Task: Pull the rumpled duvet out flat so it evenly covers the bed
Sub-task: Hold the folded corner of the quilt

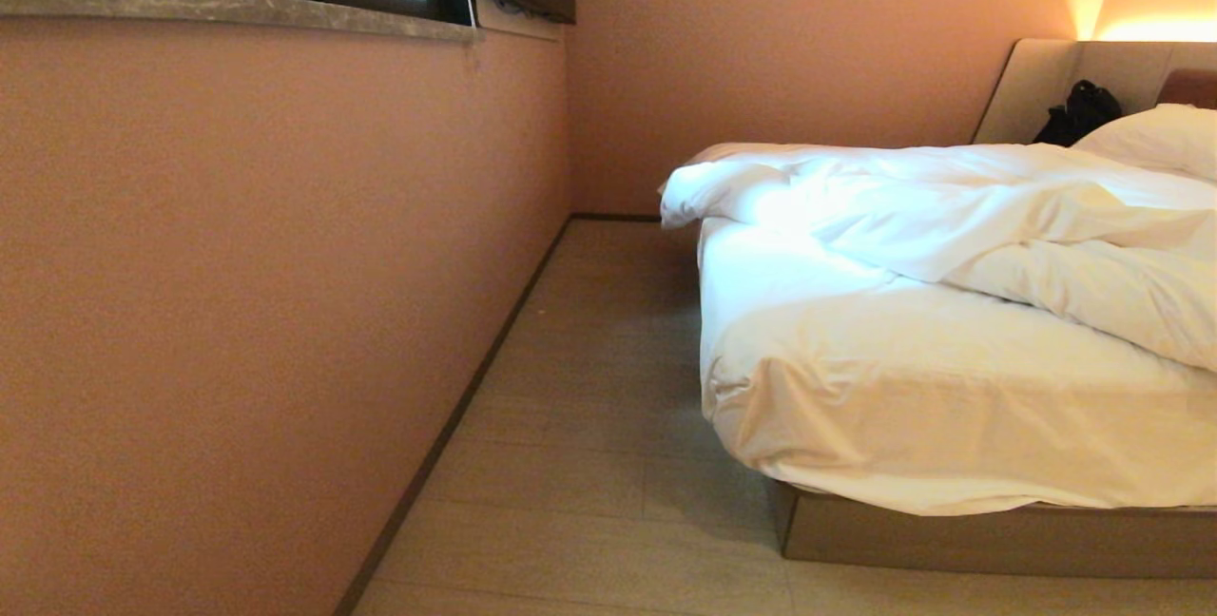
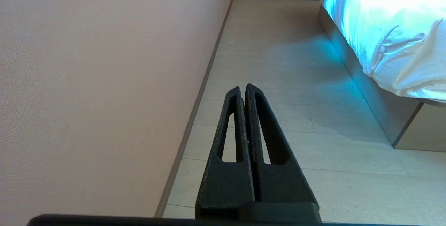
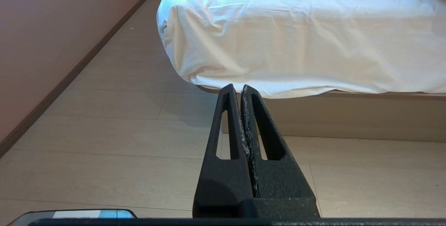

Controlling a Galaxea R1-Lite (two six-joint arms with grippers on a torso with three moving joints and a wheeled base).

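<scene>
**Q:** Pale wood-look plank floor point(image 1: 608, 464) fills the bottom of the head view, so how near is the robot to its work?

**A:** Not near yet. The wide low bed with a white-sheeted mattress and brown-grey box base point(image 1: 951, 530) sits at about three o'clock in the head view, with its corner toward us. The thick, puffy white quilted duvet point(image 1: 998, 226) lies heaped toward the padded beige headboard point(image 1: 1041, 84), at about two o'clock, leaving the foot end bare sheet. A white pillow point(image 1: 1165, 136) and a dark bag-like object point(image 1: 1079, 112) lie beyond it.

**Q:** And the claws?

**A:** Both are pressed together with nothing in them. The black left gripper point(image 2: 243, 87) points down the floor strip along the salmon wall point(image 2: 104, 79); the black right gripper point(image 3: 237, 87) points at the mattress corner, well apart from it.

**Q:** So which step is this?

**A:** I'd judge the very start, the approach. Next the base must close in on the bed, the fingers must part, and one must reach the duvet's near edge to drag it toward the foot.
</scene>
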